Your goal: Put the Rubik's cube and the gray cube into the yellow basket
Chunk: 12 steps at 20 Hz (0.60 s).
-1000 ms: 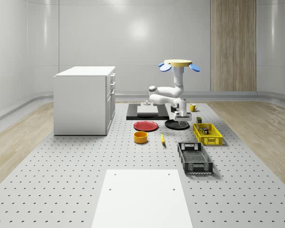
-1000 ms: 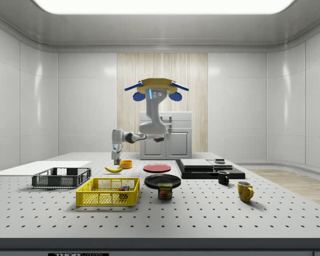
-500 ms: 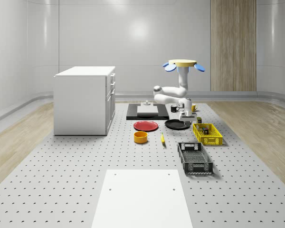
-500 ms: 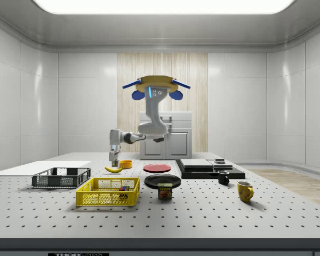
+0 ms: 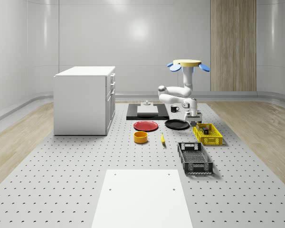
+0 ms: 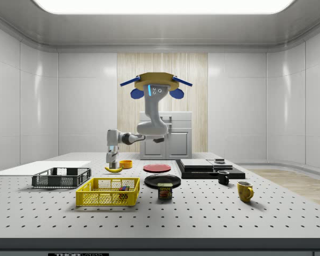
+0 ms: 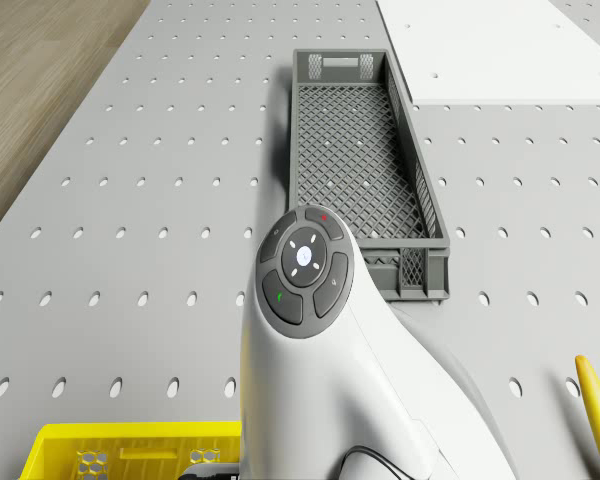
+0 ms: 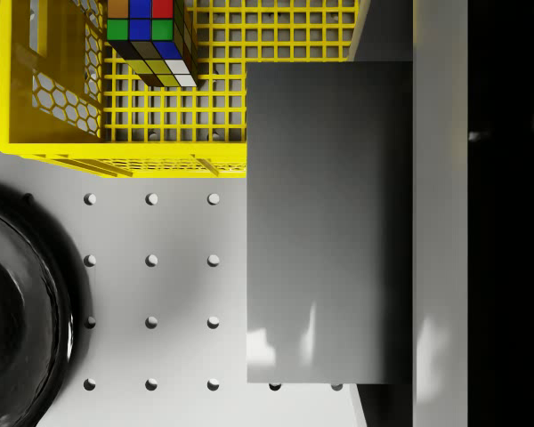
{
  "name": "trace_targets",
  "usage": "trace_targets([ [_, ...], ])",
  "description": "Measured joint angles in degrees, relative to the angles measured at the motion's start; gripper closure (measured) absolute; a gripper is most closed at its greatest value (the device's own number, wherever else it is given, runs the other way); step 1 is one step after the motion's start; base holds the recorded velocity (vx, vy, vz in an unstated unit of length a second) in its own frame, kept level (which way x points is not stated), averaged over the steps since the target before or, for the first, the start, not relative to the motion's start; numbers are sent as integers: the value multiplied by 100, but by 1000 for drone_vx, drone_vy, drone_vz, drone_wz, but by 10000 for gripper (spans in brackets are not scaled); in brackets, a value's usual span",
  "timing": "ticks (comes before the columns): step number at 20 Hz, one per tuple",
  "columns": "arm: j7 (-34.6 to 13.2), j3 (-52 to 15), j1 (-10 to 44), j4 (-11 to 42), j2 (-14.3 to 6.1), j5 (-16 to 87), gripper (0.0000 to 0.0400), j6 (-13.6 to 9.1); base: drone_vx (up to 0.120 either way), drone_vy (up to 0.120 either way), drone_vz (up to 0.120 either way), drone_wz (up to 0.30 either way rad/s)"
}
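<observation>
The hand [image 5: 195, 117], closed on the gray cube [image 8: 329, 222], hangs just short of the basket [image 8: 53, 151]; drone [image 5: 188, 63] hovers above. Centre it over the mesh beside the Rubik's cube [image 8: 149, 40] before opening.

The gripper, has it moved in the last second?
Yes. In the whole-scene view the gripper has shifted right, off the black plate to the yellow basket.

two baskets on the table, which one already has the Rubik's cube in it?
The yellow basket: the Rubik's cube sits on its mesh floor. The dark grey basket beside it holds nothing.
</observation>
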State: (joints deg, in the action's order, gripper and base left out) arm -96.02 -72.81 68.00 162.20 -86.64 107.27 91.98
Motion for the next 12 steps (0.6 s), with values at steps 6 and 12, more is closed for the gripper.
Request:
trace_targets([
  [6,-4,-2,5,-1,-14,-6,150,14,0,120,0,0],
  [12,-7,-4,9,-2,-28,-12,150,26,0,120,0,0],
])
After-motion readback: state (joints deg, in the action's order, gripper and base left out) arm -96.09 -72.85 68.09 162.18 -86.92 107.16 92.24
